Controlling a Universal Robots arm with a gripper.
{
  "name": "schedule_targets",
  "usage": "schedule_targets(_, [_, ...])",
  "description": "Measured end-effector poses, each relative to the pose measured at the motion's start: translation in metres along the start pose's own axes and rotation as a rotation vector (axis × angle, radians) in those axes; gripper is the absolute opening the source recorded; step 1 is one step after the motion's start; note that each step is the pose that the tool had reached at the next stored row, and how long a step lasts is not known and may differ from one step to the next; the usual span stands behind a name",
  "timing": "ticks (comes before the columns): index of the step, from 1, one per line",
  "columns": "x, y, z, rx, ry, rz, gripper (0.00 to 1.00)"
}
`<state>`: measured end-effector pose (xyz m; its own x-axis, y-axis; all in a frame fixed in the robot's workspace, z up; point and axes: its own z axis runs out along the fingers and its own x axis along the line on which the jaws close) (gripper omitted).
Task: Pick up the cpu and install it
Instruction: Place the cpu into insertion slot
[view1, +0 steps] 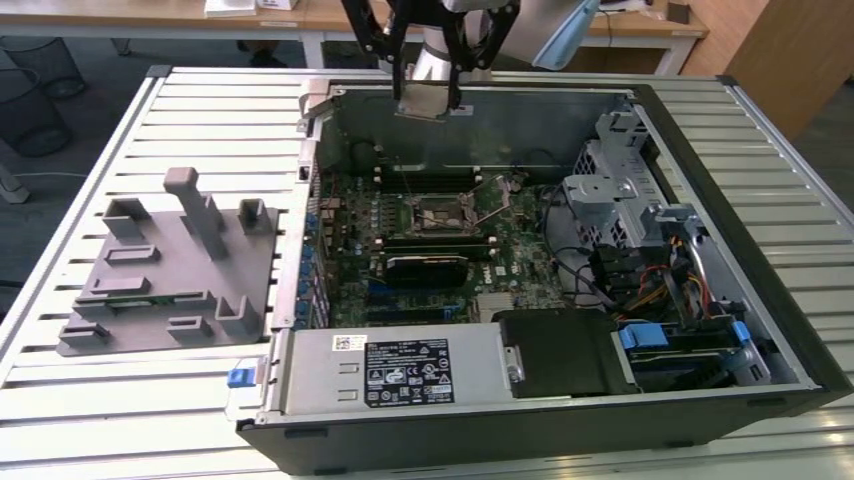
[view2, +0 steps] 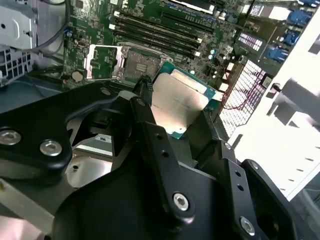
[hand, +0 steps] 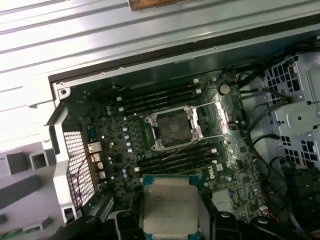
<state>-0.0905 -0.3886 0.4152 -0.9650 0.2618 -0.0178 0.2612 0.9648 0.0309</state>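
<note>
exterior view shows the gripper (view1: 427, 97) hanging over the far side of the open computer case (view1: 641, 110), pinching the cpu (view1: 427, 104) by two opposite edges. the cpu is in the air, well clear of the motherboard (view1: 514, 275) below it. the socket (view1: 443, 213) sits in the middle of that board, about straight below the held cpu, and it is bare. the case lies on its side on a slatted table (view1: 200, 120), with a grey fixture plate (view1: 160, 270) beside it on the exterior view's left.

in the first wrist view the cpu (hand: 169, 210) shows its silvery top between the black fingers (hand: 125, 225), with the socket (hand: 172, 129) apart from it and a metal frame (hand: 209, 120) swung open beside the socket.

in the second wrist view the fingers (view2: 150, 130) press on either side of the cpu (view2: 180, 102), and the socket (view2: 140, 62) lies beyond it among the memory slots (view2: 155, 35).
</note>
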Motion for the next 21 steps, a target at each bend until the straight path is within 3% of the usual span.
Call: schedule_targets(21, [0.0005, 0.0019, 0.0027, 0.0040, -0.0094, 0.242, 0.53])
